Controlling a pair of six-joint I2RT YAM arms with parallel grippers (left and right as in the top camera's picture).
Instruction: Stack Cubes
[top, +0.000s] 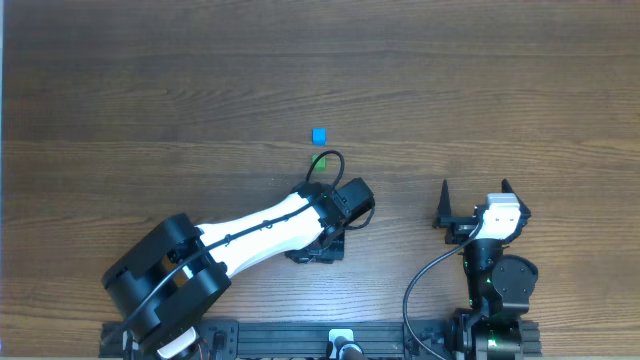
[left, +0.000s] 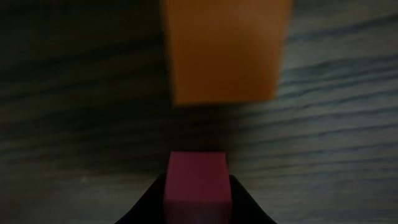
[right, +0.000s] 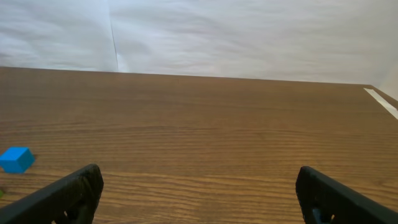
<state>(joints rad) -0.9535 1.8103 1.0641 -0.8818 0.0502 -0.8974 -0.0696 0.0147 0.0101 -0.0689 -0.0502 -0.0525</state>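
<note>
The left tool (left: 198, 188) is closed on a pink cube (left: 198, 182), its two fingers pressed against the cube's opposite sides. The relation that matters is the orange cube (left: 224, 50). It sits on the tabletop (top: 150, 80) straight ahead of the left tool and close to it, shifted slightly to one side of the pink cube's line. Its edges run nearly square to the fingers. I cannot tell whether the pink cube is already higher than the orange cube's top.

As a judgement, the stacking move calls for carrying the pink cube above another cube, then a release. The green cube (top: 320, 162) lies beyond the left tool, and the blue cube (top: 319, 136) farther out on the same line. The right tool (top: 476, 190) rests well apart to the side, spread wide and empty, so the left arm is the nearer one.
</note>
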